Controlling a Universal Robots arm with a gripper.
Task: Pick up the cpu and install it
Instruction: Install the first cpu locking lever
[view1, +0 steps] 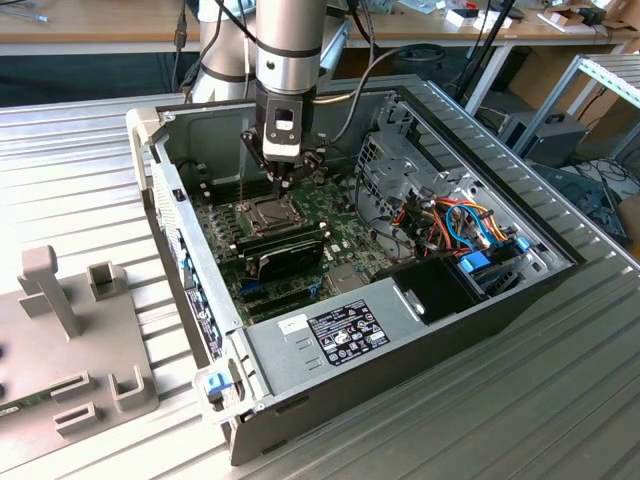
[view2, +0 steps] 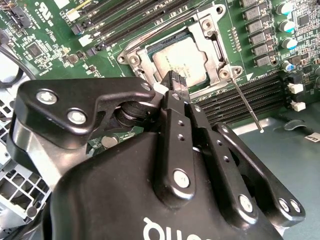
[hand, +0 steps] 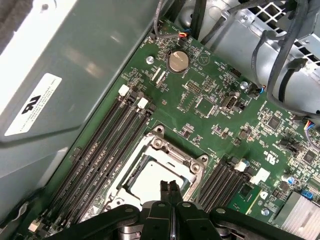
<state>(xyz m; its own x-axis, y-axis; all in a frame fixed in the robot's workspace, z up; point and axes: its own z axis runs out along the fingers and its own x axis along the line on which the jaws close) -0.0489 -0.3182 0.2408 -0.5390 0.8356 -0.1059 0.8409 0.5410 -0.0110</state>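
One step in hand, by the look of it: seating the cpu (view2: 181, 62) in the socket (view2: 214, 40). Lies flat inside the socket already, ringed by the socket's bright stamped metal, dull silvery-grey top up, square and matte. Claw (view2: 176, 82) hanging straight above the socket, over one edge of the chip, two black ridged tips (hand: 164, 186) pressed together with nothing seen between them; cannot tell whether touching the lid. To do this well: keep the claw plumb over the socket, press lightly and evenly if at all, never sideways, for fear of bending the fine contacts likely underneath. Check for an even gap along all four sides of the socket, no corner riding high. Hard, thin and slick, such a chip; probably quick to skate if nudged off centre. Mind the thin steel lever rod (view2: 247, 107) jutting out beside the socket; springy-looking, apt to snag. Long black memory slots (hand: 100, 150) flanking the socket on two sides, glossy green board (hand: 210, 85) around it, all within the grey sheet-metal case (view1: 200, 135) on a ribbed metal surface (view1: 90, 150).
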